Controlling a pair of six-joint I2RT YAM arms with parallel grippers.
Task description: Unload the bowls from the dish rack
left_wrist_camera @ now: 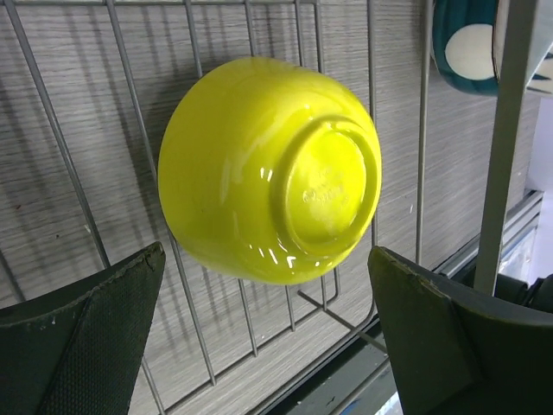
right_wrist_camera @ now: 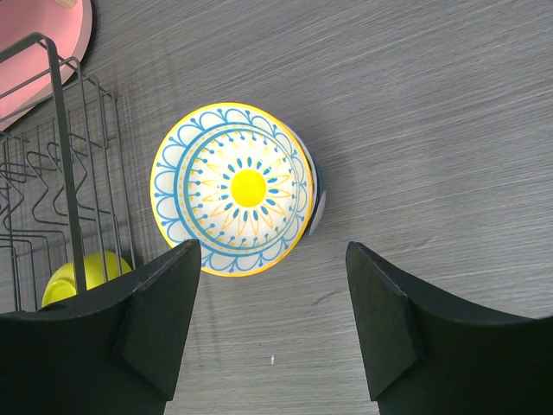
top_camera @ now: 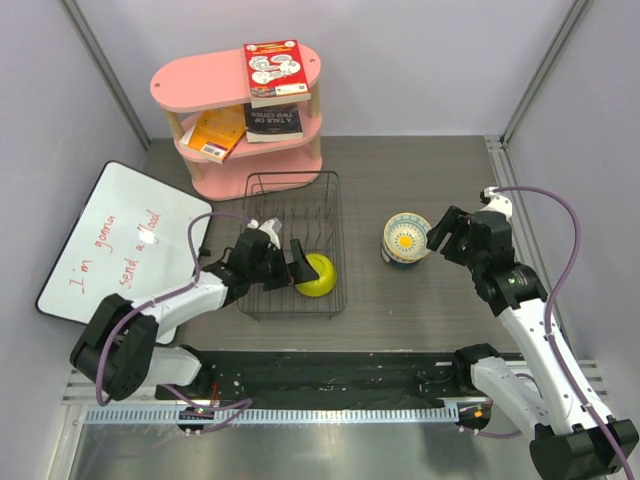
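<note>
A bright yellow-green bowl [top_camera: 317, 274] lies tipped with its base outward in the near right corner of the black wire dish rack [top_camera: 292, 186]. In the left wrist view the bowl [left_wrist_camera: 268, 169] lies just beyond my open left gripper [left_wrist_camera: 268, 337], which is empty. My left gripper [top_camera: 283, 262] sits inside the rack, left of that bowl. A teal-and-white bowl with an orange centre [top_camera: 406, 238] stands upright on the table right of the rack, on top of a stack. My right gripper [top_camera: 447, 236] is open and empty just right of it; the bowl also shows in the right wrist view [right_wrist_camera: 232, 188].
A pink three-tier shelf [top_camera: 240, 110] with books stands at the back left. A whiteboard [top_camera: 115, 240] with red writing lies at the left. The rack's wires [right_wrist_camera: 69, 173] show at the left of the right wrist view.
</note>
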